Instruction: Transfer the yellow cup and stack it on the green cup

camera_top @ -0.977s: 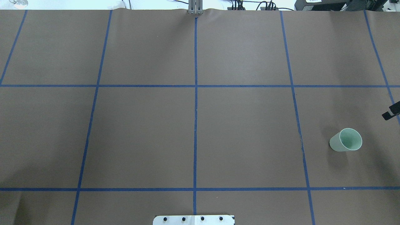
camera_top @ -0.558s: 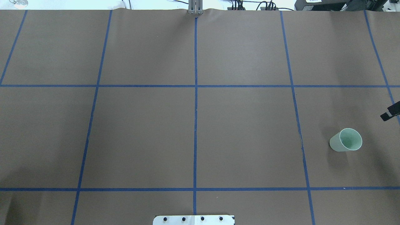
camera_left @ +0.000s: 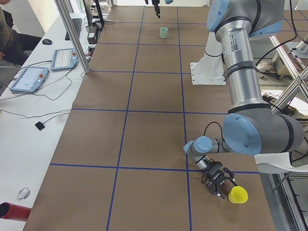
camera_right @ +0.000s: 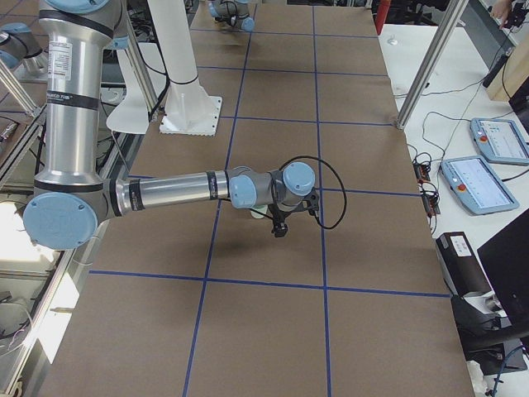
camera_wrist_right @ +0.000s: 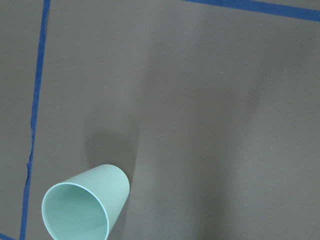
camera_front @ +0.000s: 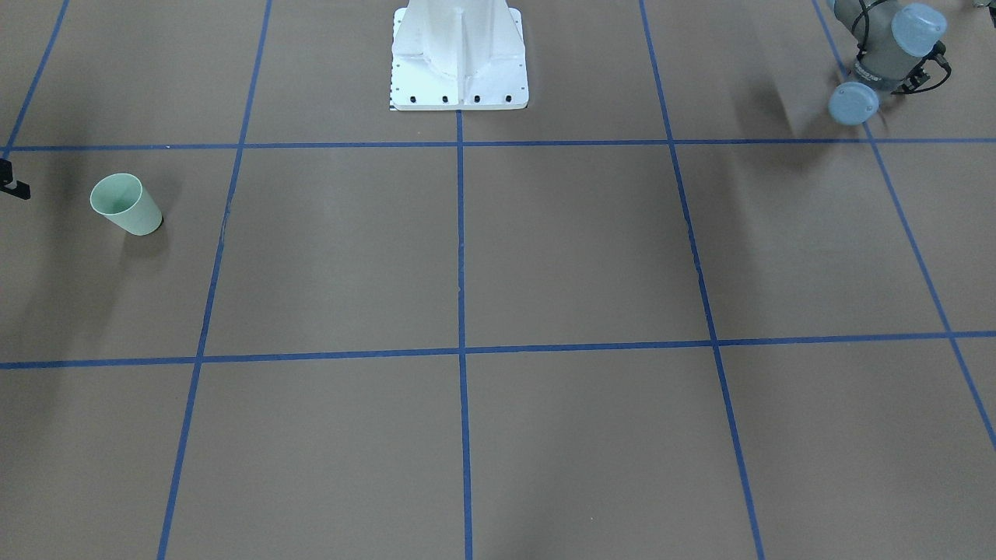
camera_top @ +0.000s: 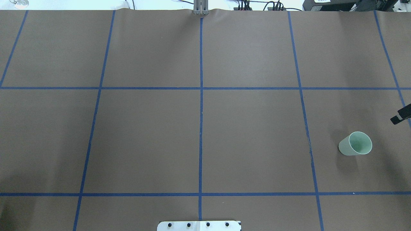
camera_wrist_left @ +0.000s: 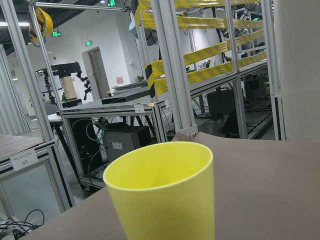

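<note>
Two cups stand at opposite ends of the table (camera_top: 250, 134), with a gripper by each.
The left gripper (camera_left: 219, 184) sits low, just beside the upright yellow cup (camera_left: 237, 195), close to the table's robot-side edge. Its fingers are spread wide. Only a black tip of the right gripper (camera_top: 399, 117) shows, near the upright green cup (camera_top: 355, 144) but apart from it, so its opening is unclear.

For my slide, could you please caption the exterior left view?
Left gripper beside the upright yellow cup; green cup far down the table.
</note>
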Robot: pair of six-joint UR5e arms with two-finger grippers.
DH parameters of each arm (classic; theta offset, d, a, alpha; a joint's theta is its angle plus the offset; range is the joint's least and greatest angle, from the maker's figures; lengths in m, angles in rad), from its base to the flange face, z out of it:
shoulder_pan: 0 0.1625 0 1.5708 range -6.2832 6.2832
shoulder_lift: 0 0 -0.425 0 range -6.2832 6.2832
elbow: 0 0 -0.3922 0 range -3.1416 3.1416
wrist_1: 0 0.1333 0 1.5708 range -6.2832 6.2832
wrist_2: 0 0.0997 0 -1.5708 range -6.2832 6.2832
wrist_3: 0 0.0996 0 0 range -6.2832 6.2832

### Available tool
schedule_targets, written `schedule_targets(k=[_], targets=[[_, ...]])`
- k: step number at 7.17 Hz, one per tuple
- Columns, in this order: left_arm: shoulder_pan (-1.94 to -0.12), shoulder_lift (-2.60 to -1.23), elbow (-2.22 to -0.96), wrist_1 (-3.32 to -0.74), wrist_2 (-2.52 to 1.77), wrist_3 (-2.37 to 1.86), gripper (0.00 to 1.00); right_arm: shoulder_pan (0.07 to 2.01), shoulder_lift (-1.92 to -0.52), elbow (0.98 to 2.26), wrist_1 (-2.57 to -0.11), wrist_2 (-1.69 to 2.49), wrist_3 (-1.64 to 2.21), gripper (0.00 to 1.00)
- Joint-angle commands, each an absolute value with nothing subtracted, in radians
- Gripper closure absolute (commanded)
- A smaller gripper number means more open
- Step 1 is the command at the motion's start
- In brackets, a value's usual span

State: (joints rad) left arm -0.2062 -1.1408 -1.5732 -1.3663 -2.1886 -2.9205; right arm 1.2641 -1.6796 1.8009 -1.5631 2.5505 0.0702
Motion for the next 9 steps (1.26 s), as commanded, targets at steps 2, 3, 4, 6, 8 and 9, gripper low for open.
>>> schedule_targets(k=[2, 3, 4, 6, 8, 9], targets=[[-0.177, -1.135, -1.54, -1.429, -2.218, -2.976, 0.02, 1.264, -1.68, 1.801, -1.563, 2.551, 0.069, 0.0], [-0.149, -1.135, -1.539, -1.443, -2.241, -2.994, 0.02, 1.262, -1.681, 1.801, -1.563, 2.551, 0.068, 0.0], [-0.135, -1.135, -1.536, -1.463, -2.246, -3.013, 0.02, 1.262, -1.681, 1.799, -1.563, 2.549, 0.066, 0.0], [-0.109, -1.134, -1.52, -1.482, -2.267, -3.028, 0.02, 1.262, -1.681, 1.801, -1.563, 2.551, 0.067, 0.0], [-0.097, -1.132, -1.505, -1.493, -2.269, -3.036, 0.02, 1.259, -1.683, 1.801, -1.563, 2.551, 0.067, 0.0], [-0.094, -1.129, -1.503, -1.499, -2.269, -3.039, 0.05, 1.258, -1.683, 1.801, -1.563, 2.551, 0.067, 0.0]])
